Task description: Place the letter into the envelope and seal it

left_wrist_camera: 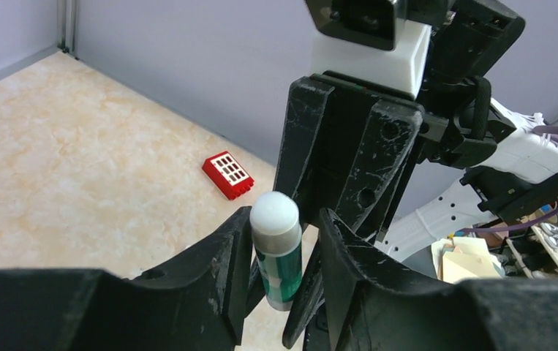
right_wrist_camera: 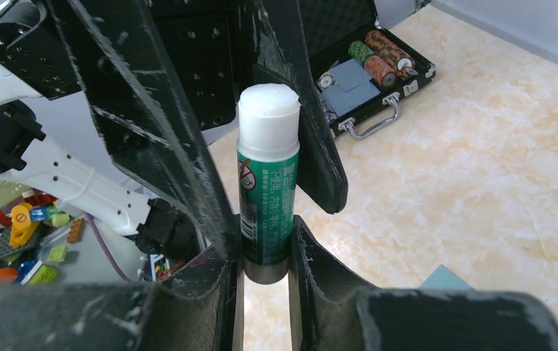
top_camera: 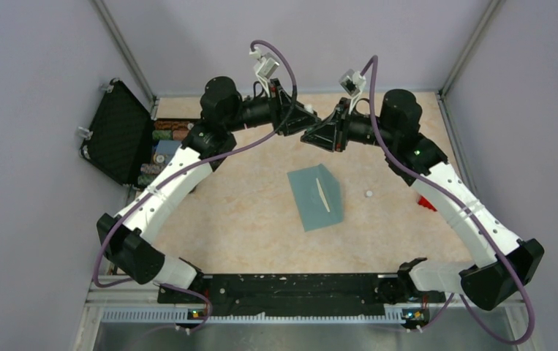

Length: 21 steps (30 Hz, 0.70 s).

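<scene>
Grey walls close in the counter (top_camera: pixel 246 212) on the left, far and right sides, and the arm bases line the near edge. There is bare counter to the left of and nearer than the envelope (top_camera: pixel 316 199). An open black case (top_camera: pixel 118 131) fills the far-left corner.

The envelope lies flat near the counter's middle, slightly right of centre. It is skewed, with a thin white strip (top_camera: pixel 322 194) across it. It sits just nearer than the 2 pincers and apart from both.

Both arms (2) reach in from the near corners. Their elbows are out toward the side walls and their wrists turn inward, so they meet tip to tip above the far-middle counter.

The right pincer (right_wrist_camera: pixel 267 252) is clenched on the lower end of a green-and-white glue stick (right_wrist_camera: pixel 267 190), which stands upright in its own view. The left pincer (left_wrist_camera: pixel 281 241) is released. Its fingers (left_wrist_camera: pixel 224 263) straddle the stick's white top, with one side touching or nearly touching and a gap showing on the other.

Counts:
- 2 arms and 2 pincers
- 1 envelope
- 1 glue stick
- 1 small white round bit (top_camera: pixel 368 194), on the counter just right of the envelope
- 1 red block (left_wrist_camera: pixel 227 175), further right beside the right arm
- 1 case, with rolls of chips inside too small to count
</scene>
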Each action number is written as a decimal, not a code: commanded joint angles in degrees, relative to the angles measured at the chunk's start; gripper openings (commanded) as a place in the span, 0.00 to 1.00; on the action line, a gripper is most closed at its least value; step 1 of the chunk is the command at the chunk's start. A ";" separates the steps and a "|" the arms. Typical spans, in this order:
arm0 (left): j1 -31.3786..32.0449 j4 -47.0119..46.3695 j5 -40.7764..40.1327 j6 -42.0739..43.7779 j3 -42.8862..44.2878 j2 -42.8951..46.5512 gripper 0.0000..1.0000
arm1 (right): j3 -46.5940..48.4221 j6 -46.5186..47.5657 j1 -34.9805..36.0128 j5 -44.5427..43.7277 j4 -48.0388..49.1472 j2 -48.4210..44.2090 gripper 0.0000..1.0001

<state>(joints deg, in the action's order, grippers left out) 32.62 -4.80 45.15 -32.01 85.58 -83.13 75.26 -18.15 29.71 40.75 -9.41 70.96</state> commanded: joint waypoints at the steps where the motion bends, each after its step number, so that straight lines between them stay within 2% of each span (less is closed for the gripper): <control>1: -0.59 -1.57 -0.39 -1.41 -1.48 0.90 0.42 | 3.09 -0.79 -0.14 -1.65 3.67 -0.81 0.00; 11: -1.23 -1.53 -0.35 -1.94 -1.61 0.80 0.25 | 2.61 -0.39 -0.17 -2.37 3.88 -0.70 0.00; 15: -1.22 -0.50 -0.92 -0.37 -1.67 0.76 0.08 | 0.83 2.07 -0.18 -1.99 1.80 -0.98 0.33; 16: -1.20 0.65 -1.71 0.96 -1.83 0.84 0.01 | 0.13 3.69 -0.25 -1.73 0.10 -1.37 0.39; 19: -2.07 7.46 -5.85 6.60 -4.11 2.16 0.00 | -3.76 7.73 -2.57 -0.23 -5.37 -3.75 0.51; 21: -2.90 13.56 -10.87 10.24 -7.22 3.22 0.00 | -8.13 7.38 -5.98 2.40 -7.28 -5.06 0.52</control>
<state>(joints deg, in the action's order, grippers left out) 31.24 -1.15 41.95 -29.67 82.59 -82.72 72.82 -14.02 28.49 39.57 -11.20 69.45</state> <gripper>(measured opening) 0.300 0.506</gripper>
